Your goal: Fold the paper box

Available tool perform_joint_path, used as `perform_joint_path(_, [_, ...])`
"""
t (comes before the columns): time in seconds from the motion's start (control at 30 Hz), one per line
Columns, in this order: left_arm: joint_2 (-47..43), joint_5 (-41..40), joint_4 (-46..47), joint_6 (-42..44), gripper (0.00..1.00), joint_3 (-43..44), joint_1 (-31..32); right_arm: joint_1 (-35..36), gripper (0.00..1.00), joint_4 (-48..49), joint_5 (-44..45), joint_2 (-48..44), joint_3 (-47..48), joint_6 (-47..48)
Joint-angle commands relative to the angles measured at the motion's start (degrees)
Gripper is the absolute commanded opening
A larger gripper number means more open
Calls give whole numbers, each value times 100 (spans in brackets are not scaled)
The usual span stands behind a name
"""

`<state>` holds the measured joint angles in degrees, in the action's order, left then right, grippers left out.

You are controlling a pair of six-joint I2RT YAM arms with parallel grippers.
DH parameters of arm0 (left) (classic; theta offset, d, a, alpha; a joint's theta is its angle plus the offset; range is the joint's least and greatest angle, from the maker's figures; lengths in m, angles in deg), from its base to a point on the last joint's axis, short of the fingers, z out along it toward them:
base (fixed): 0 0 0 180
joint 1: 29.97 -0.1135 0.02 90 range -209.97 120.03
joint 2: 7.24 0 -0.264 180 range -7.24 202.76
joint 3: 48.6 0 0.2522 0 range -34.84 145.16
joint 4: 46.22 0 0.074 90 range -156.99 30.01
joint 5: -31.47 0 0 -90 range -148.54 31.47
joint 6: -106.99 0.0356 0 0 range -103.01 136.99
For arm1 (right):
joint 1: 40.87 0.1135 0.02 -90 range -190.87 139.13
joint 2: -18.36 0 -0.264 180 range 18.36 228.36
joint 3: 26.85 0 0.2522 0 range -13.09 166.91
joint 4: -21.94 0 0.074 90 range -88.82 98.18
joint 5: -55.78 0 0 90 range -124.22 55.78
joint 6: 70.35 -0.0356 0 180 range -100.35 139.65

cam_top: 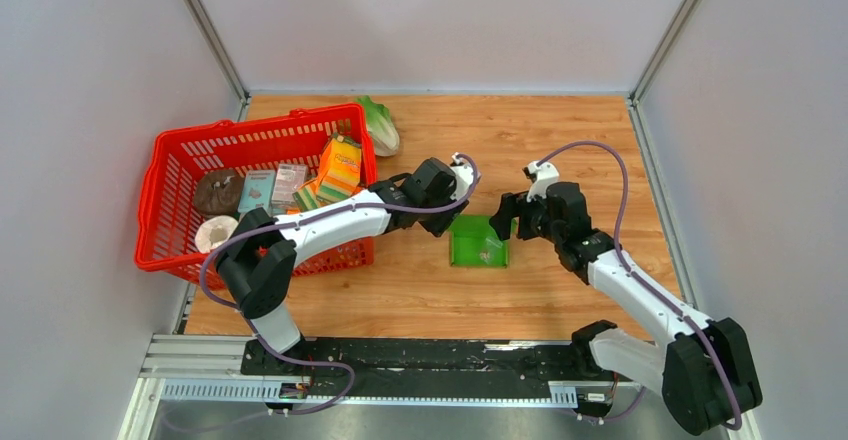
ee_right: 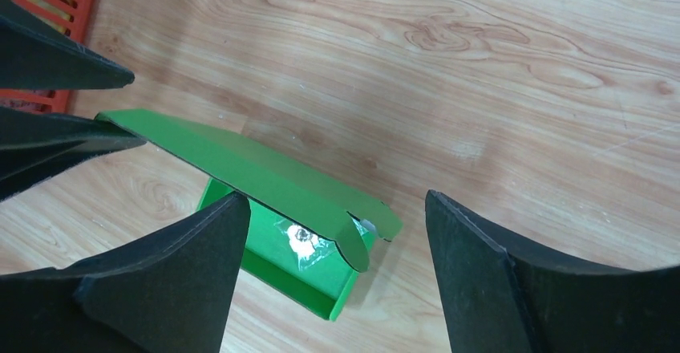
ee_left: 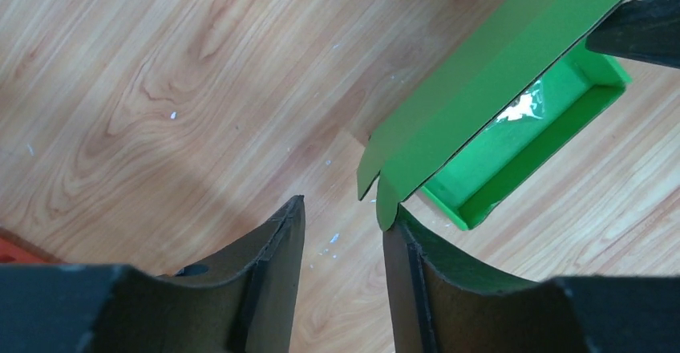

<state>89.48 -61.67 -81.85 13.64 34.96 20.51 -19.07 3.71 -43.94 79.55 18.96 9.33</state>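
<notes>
**Overhead and wrist views, box half closed.** You see the paper box (cam_top: 480, 243) at the centre of the overhead view. It lies on the wooden bench (cam_top: 570, 140) between the two pincers. Its shallow tray sits flat on the wood, and its lid (ee_right: 240, 164) stands raised at a slant above the tray. A small shiny packet (ee_right: 303, 241) lies inside.

The left pincer (ee_left: 345, 207) is parted, with nothing between its fingers. The lid's rounded corner tab (ee_left: 386, 204) sits right at the tip of one finger (ee_left: 417, 265); you cannot tell whether they touch.

The right pincer (ee_right: 337, 196) stands wide open and grips nothing. One of its fingers is in front of the tray and the other is over bare wood.

At the left of the overhead view stands a red basket (cam_top: 260, 135) holding an orange carton (cam_top: 342, 165) among other goods. A lettuce (cam_top: 380, 125) lies just beyond the basket's upper right corner.
</notes>
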Motion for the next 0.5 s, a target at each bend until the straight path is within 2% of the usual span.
perform_joint_path(0.0, [-155,691,420,327,48,16,-38,-18,83,-169,172,-318,118,-75])
perform_joint_path(0.07, [-76,726,420,327,47,77,-38,-27,81,-124,119,-336,38,13])
perform_joint_path(0.3, [4,973,464,327,31,130,-38,-27,75,201,-39,-29,29,92])
perform_joint_path(0.47, [30,947,464,327,26,122,-38,-27,70,52,-22,42,64,-22])
